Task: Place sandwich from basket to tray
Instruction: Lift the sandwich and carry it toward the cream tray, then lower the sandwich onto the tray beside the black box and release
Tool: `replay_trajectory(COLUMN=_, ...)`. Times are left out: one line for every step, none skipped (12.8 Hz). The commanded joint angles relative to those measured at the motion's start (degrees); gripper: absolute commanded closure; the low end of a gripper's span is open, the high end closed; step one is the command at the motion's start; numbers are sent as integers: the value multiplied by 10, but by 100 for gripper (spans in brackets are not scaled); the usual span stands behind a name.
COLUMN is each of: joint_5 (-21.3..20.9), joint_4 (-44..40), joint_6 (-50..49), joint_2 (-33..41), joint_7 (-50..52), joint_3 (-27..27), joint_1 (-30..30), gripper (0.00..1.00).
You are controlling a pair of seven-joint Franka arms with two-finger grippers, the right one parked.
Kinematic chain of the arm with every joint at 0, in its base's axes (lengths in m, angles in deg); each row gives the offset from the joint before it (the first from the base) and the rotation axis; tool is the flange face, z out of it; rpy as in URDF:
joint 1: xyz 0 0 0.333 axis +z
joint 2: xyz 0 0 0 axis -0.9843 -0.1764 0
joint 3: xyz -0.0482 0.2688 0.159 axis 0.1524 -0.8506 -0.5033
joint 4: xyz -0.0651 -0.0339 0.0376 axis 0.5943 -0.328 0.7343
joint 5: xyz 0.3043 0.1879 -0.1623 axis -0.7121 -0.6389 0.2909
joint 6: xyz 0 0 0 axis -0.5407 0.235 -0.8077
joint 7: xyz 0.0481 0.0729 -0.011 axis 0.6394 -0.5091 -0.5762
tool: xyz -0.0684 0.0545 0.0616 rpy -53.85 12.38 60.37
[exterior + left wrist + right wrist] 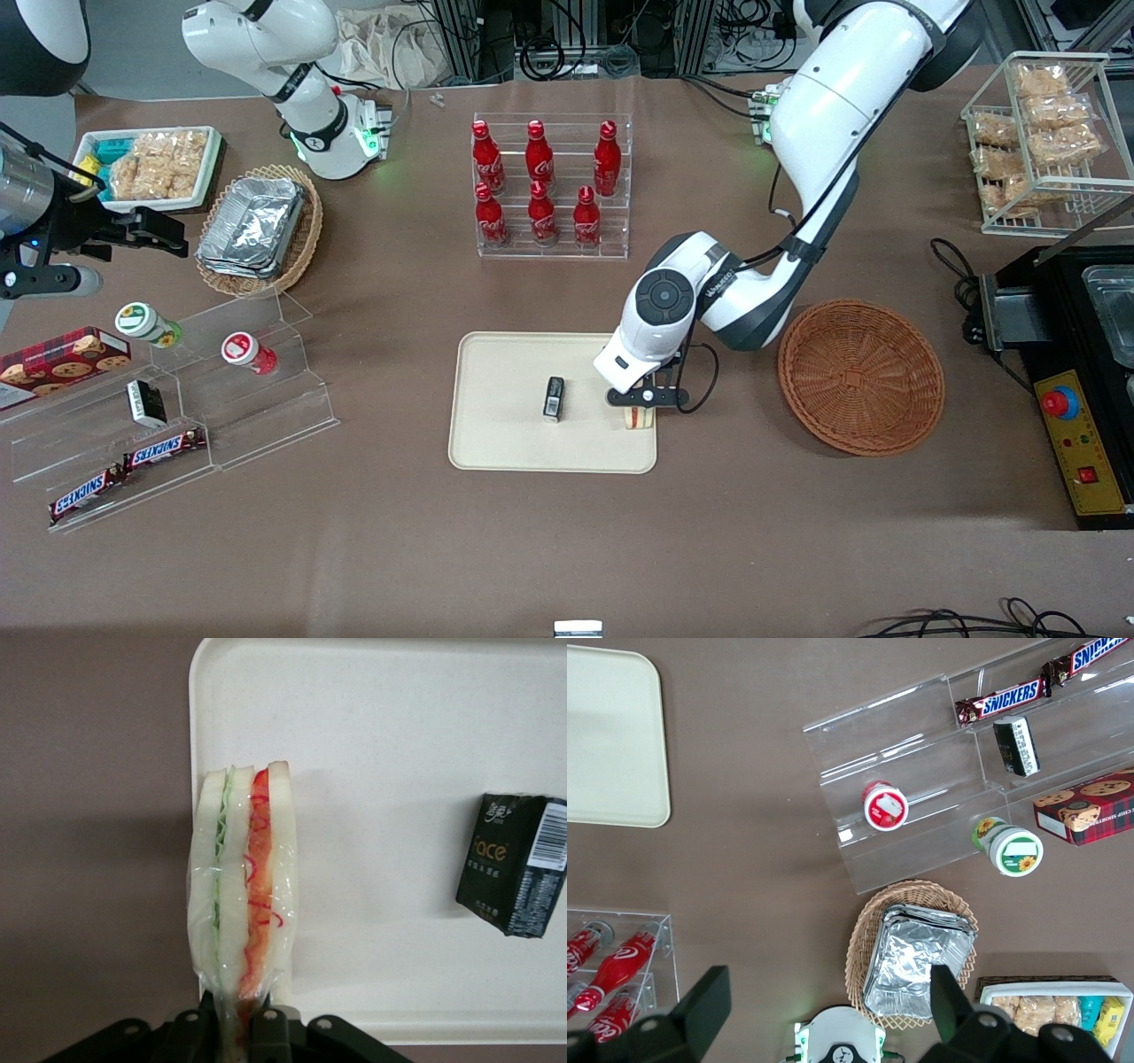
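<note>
My gripper [640, 399] [237, 1019] is shut on the clear-wrapped sandwich [244, 912] [640, 418], a wedge of pale bread with green and red filling. It holds the wedge over the cream-beige tray [505, 434] [399, 771], at the tray's edge nearest the basket. Whether the wedge touches the tray I cannot tell. The round reddish-brown wicker basket [861, 376] sits beside the tray toward the working arm's end of the table, with nothing in it.
A small black packet [554, 397] [514, 864] lies on the tray beside the sandwich. A clear rack of red bottles [549, 182] stands farther from the front camera. Acrylic steps with snacks [177, 416] and an oval foil-container basket [261, 229] lie toward the parked arm's end.
</note>
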Motion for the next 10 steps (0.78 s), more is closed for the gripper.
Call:
replay_trajectory(joint_5=-9, joint_4=-17, joint_6=-4, joint_2=-5, joint_7=1, joint_3=-8, joint_1=-11, gripper=1)
replay_trajectory(joint_5=-9, joint_4=-16, joint_6=-7, joint_2=-4, joint_7=5, joint_3=-8, joint_1=-10, gripper=1)
replay_trajectory(joint_5=-8, joint_4=-15, joint_6=-11, joint_2=-1, joint_7=6, joint_3=-8, joint_1=-7, gripper=1)
replay_trajectory(joint_5=-8, joint_4=-16, joint_6=-25, joint_2=2, joint_7=7, joint_3=-8, joint_1=-6, gripper=1)
replay_trajectory(joint_5=-4, joint_4=-18, joint_6=-49, joint_2=5, joint_7=7, joint_3=-8, joint_1=-5, gripper=1)
replay_trajectory(joint_5=-1, joint_4=-23, joint_6=-84, joint_2=15, joint_7=8, joint_3=-8, joint_1=-3, gripper=1)
replay_trajectory(joint_5=2, joint_4=-24, joint_6=-115, joint_2=30, joint_7=8, joint_3=-8, joint_1=-1, gripper=1)
replay_trajectory(joint_5=7, joint_4=-22, joint_6=-130, joint_2=45, joint_7=9, joint_3=-7, joint_1=14, gripper=1)
replay_trajectory(joint_5=22, joint_4=-21, joint_6=-141, joint_2=59, joint_7=12, joint_3=-6, joint_1=31, gripper=1)
replay_trajectory(joint_5=43, joint_4=-21, joint_6=-167, joint_2=74, joint_7=5, joint_3=-5, joint_1=47, gripper=1)
